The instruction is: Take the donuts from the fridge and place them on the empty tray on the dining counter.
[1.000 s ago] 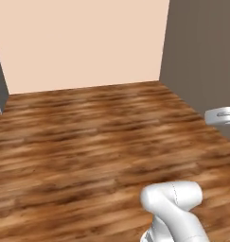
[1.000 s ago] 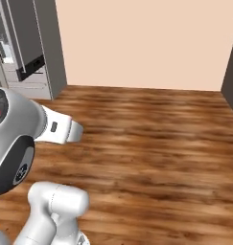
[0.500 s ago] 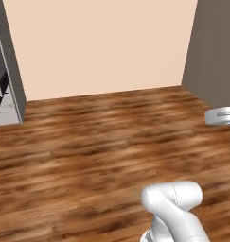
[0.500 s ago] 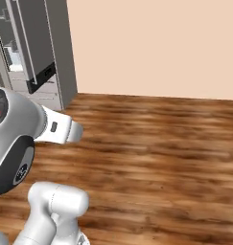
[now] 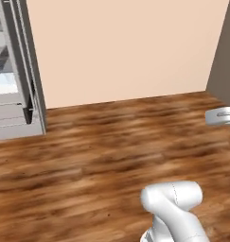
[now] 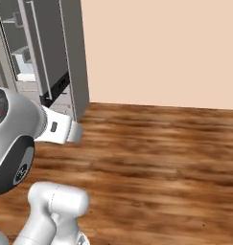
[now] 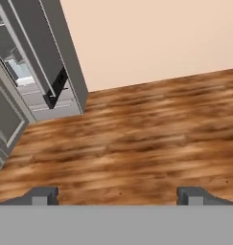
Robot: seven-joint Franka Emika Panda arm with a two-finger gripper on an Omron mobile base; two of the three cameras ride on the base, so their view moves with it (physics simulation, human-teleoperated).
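Observation:
The fridge [image 5: 16, 101] stands at the left with its door [image 6: 50, 50] swung open. Grey inner shelves and pale lower drawers show behind the door. In the hand view the fridge [image 7: 37, 67] is at the upper left, well beyond the fingers. My gripper [image 7: 118, 196] is open over bare wooden floor, its two dark fingertips [image 7: 43, 195] set wide apart with nothing between them. The donuts are hidden from here. The empty tray and the dining counter are out of view.
Brown plank floor [image 5: 111, 160] stretches from the base to a peach wall [image 5: 126, 47]. A dark grey wall edge [image 5: 223, 52] rises at the far right. The open fridge door [image 7: 53, 52] juts out toward the floor space.
The base has turned, so the whole picture has slid to the right. The fridge has come into view from the left and looms larger. The gripper stays open.

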